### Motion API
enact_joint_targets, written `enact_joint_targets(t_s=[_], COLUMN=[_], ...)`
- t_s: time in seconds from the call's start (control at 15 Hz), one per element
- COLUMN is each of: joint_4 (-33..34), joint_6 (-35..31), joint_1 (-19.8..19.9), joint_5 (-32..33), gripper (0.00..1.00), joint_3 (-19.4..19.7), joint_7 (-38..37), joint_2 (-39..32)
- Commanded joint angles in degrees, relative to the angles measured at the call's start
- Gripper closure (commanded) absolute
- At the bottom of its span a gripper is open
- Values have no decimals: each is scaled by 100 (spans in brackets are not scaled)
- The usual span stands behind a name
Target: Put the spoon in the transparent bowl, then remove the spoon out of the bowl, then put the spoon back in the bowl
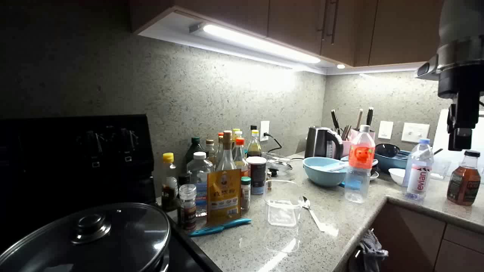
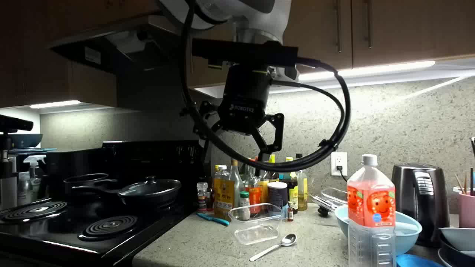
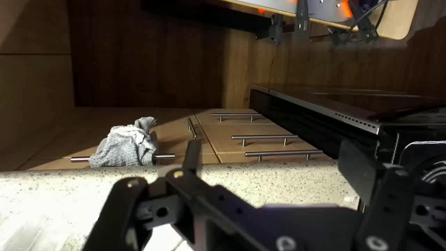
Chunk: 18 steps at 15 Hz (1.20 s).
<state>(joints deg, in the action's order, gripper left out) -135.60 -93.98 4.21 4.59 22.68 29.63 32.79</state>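
The 2 black fingers [image 3: 359,170], close up in the wrist view, stand wide apart, and they hang well above and away from the transparent bowl [image 2: 256,234]. That bowl sits upright on the speckled surface [image 1: 244,251], and the spoon [image 2: 274,247], shiny and slim, lies flat just outside it; in both exterior views its head rests near the bowl's right side and its handle slants toward the viewer. To the left of the transparent bowl in an exterior view are a turquoise utensil [image 1: 219,228] and an upright yellow pouch [image 1: 224,200], and farther left of it a glass lid [image 2: 150,188] covers a pan [image 2: 150,202] on the black stove [image 2: 55,233]. Just behind the bowl stand a green-capped spice jar [image 1: 245,194], a dark canister [image 1: 257,177] with a white top, and a cluster of capped bottles [image 1: 240,160]. To its right and farther back are a light blue bowl [image 1: 323,178] and an electric kettle [image 1: 317,143]; also to its right come a red-labelled plastic bottle [image 1: 359,173], then an Evian bottle [image 1: 419,175], then a dark-capped bottle of amber liquid [image 1: 464,185]. Right of the transparent bowl and lower down, a grey towel [image 3: 122,148] hangs over a bar handle [image 3: 164,156]. High above and behind the bowl, a tube light [image 1: 261,43] glows beneath brown cabinets [image 1: 295,17].
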Motion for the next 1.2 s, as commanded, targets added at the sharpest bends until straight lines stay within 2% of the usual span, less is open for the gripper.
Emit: enact_joint_targets(t_s=[0.0,0.53,0.87,1.13], joint_4=[7,7,392,748], joint_6=[3,3,695,1025], joint_1=[137,137,-40,-45], joint_5=[-59,-59,-138,-104], gripper=[0,0,0,0], joint_3=[-111,-111,25,-5], joint_7=[61,61,552,1377], joint_2=[-34,-34,-789,-1580])
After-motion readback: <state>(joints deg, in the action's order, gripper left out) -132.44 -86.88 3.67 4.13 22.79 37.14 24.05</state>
